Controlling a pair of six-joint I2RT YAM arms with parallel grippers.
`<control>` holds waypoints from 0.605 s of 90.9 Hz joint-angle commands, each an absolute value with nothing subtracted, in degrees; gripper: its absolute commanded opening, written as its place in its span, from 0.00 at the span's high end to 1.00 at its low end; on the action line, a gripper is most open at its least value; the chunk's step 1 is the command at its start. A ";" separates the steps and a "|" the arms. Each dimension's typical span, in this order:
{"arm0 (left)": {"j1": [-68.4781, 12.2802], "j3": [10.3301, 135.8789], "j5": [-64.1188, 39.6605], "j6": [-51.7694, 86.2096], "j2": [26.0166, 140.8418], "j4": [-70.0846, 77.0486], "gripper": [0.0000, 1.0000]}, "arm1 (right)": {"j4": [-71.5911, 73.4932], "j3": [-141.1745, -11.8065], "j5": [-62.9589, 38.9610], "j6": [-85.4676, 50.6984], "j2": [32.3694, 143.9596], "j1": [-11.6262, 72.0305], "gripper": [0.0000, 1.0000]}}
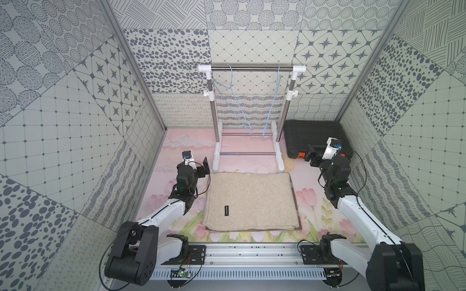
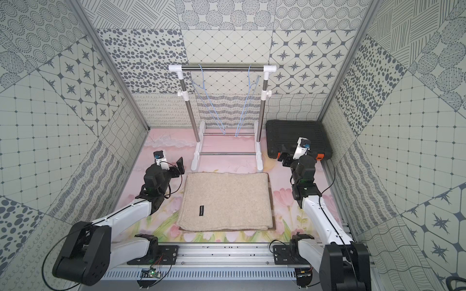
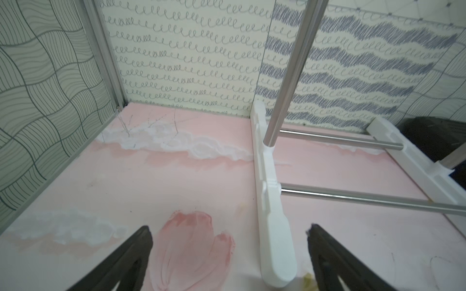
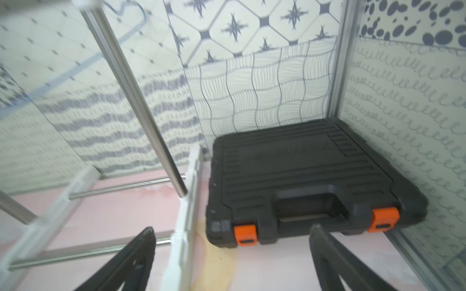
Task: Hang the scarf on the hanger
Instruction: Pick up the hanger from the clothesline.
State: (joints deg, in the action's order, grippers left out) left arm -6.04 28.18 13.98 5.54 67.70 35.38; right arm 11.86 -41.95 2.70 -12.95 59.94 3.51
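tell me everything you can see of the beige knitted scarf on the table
The beige knitted scarf is a soft, woolly-looking rectangle, apparently folded flat, with ribbing along one side and a small black label on top. It lies on a thin brown sheet that peeks out at its edges, on the floral table, just in front of the metal and white plastic clothes rack; whether it touches the rack's feet is unclear.
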 commanded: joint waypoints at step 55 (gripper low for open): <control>-17.40 58.40 8.49 18.97 63.09 -3.47 0.01 | -12.79 -95.27 -10.13 -26.32 89.73 19.58 0.07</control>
State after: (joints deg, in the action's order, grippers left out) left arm -15.05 56.90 11.14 15.35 62.17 3.66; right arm -11.70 -90.98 -12.36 -28.05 87.66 19.09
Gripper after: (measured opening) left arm 0.986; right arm 0.948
